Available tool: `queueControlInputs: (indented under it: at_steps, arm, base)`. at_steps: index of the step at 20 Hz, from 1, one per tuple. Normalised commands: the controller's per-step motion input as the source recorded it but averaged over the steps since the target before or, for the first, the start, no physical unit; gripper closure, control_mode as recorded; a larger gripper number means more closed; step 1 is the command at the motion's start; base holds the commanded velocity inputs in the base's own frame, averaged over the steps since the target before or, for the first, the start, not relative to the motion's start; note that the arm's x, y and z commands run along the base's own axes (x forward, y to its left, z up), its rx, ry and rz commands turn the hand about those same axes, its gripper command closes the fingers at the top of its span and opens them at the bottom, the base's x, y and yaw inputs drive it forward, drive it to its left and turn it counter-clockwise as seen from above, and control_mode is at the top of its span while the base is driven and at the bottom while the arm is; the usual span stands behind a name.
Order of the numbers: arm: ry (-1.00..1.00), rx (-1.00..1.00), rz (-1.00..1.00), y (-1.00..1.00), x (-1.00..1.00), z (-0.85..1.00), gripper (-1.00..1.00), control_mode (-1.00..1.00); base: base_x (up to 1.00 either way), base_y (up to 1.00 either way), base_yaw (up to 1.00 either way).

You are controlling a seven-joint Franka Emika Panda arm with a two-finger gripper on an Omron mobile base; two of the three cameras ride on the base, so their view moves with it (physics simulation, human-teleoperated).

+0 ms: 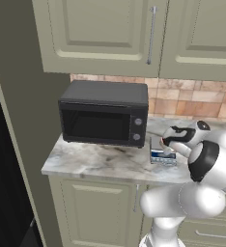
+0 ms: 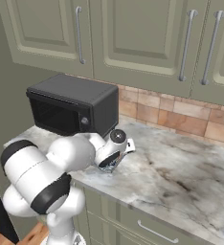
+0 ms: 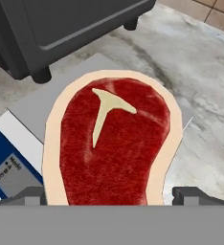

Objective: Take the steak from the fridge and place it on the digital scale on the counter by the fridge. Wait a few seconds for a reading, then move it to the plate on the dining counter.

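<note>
The steak (image 3: pixel 111 143), red with a pale tan rim and a white T mark, sits between my two fingertips (image 3: pixel 32 194), the right one clear of its rim. My gripper (image 3: pixel 114 194) is open around it, just over the flat grey digital scale (image 3: pixel 42 103) with its blue-and-white display strip. In the left base view my gripper (image 1: pixel 164 142) hangs low over the scale (image 1: pixel 162 155), right of the microwave. The fridge (image 1: pixel 1 183) is the black mass at the far left. The plate and the dining counter are out of view.
A black microwave (image 1: pixel 104 113) stands on the marbled counter (image 1: pixel 95 161) just left of the scale, close to my hand. Olive wall cabinets (image 2: pixel 133 33) hang above, with a tan tile backsplash (image 2: pixel 181 119) behind. The counter stretches bare to the right (image 2: pixel 181 172).
</note>
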Motion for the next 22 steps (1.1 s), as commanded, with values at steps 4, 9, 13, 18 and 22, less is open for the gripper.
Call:
queueControlInputs:
  at_steps: [4, 9, 13, 18, 22]
  arm:
    - [0.0, 0.0, 0.0, 0.0, 0.09, -0.05, -1.0, -1.0]
    - [0.0, 0.0, 0.0, 0.0, 0.17, -0.02, -1.0, -1.0]
    - [0.0, 0.0, 0.0, -0.01, 0.19, -0.02, -1.0, -1.0]
    - [0.0, 0.0, 0.0, 0.0, 0.06, -0.16, 1.0, -1.0]
    - [0.0, 0.0, 0.0, 0.0, -0.02, -0.16, 1.0, -1.0]
  base:
    - [0.0, 0.0, 0.0]
    - [0.0, 0.0, 0.0]
    - [0.0, 0.0, 0.0]
    - [0.0, 0.0, 0.0]
    - [0.0, 0.0, 0.0]
